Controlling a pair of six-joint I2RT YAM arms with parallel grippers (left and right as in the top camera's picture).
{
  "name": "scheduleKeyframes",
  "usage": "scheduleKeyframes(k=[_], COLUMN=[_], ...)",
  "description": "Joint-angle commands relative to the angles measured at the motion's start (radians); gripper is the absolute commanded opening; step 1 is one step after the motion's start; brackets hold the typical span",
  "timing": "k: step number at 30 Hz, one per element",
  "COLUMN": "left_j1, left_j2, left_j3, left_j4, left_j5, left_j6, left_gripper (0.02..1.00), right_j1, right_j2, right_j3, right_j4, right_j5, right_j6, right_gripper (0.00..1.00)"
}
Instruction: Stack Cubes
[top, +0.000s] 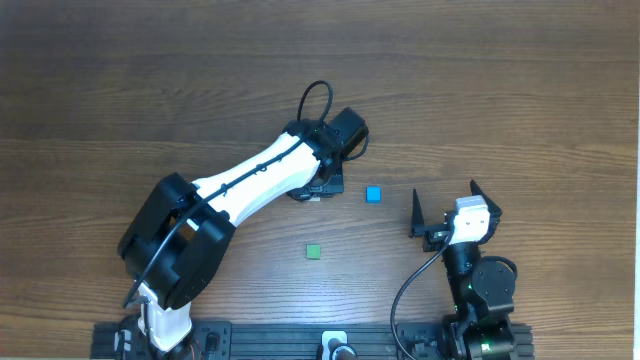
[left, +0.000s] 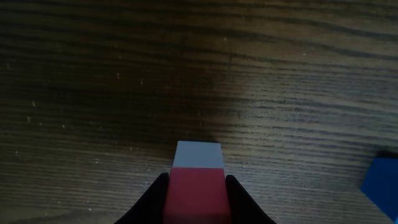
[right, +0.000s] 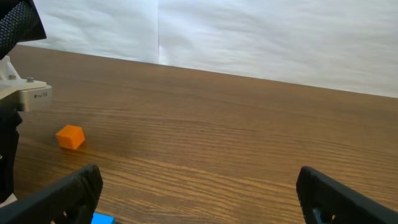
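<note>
Brown wood table (top: 500, 80), dark lines all along it. Plain white wall (right: 280, 43) behind the far edge. Big white and black left arm (top: 250, 180) across the middle, covering the spot under its own gripper. Left gripper (left: 196, 180) close to the wood, squeezed tight on a red cube (left: 196, 198). Blue cube (top: 373, 193) just beside it, on the table. Green cube (top: 313, 251) nearer the arm bases, alone. Orange cube (right: 70, 137) near the left arm too. Right gripper (top: 445, 200) by its own base, fingers spread wide apart. Five cubes, one of each colour. Two arms.
</note>
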Motion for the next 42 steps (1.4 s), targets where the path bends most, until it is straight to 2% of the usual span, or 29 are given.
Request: scheduleKeyframes(k=[1,2,5,6,7,11,17,42], left_j1=[0.006,0.006,0.006,0.006,0.006,0.006,0.006,0.005], left_j2=[0.016,0.016,0.016,0.016,0.016,0.016,0.016,0.016], left_j3=[0.022,0.022,0.022,0.022,0.022,0.022,0.022,0.022], left_j4=[0.0,0.0,0.0,0.0,0.0,0.0,0.0,0.042], left_j5=[-0.017,-0.018,-0.019,-0.019,-0.019,-0.019,-0.02,0.009], left_j6=[-0.014,-0.014,-0.014,-0.014,-0.014,-0.014,-0.014,0.042], left_gripper=[0.123,0.126,0.211,0.261,0.356,0.524,0.632,0.573], right_j1=[-0.005,-0.005,-0.005,-0.005,-0.005,-0.005,-0.005,-0.005], right_j2=[-0.009,-0.009,-0.009,-0.009,-0.009,-0.009,-0.009,-0.009], right_j3=[-0.008,-0.008,-0.008,-0.008,-0.008,-0.008,-0.008,-0.008], right_j4=[0.0,0.0,0.0,0.0,0.0,0.0,0.0,0.0], right_j5=[-0.008,-0.008,-0.008,-0.008,-0.008,-0.008,-0.008,-0.008], right_j6=[-0.001,-0.001,-0.001,-0.001,-0.001,-0.001,-0.001,-0.001], right_gripper=[0.991,0.993,0.991,0.993,0.991,0.991,0.991,0.993])
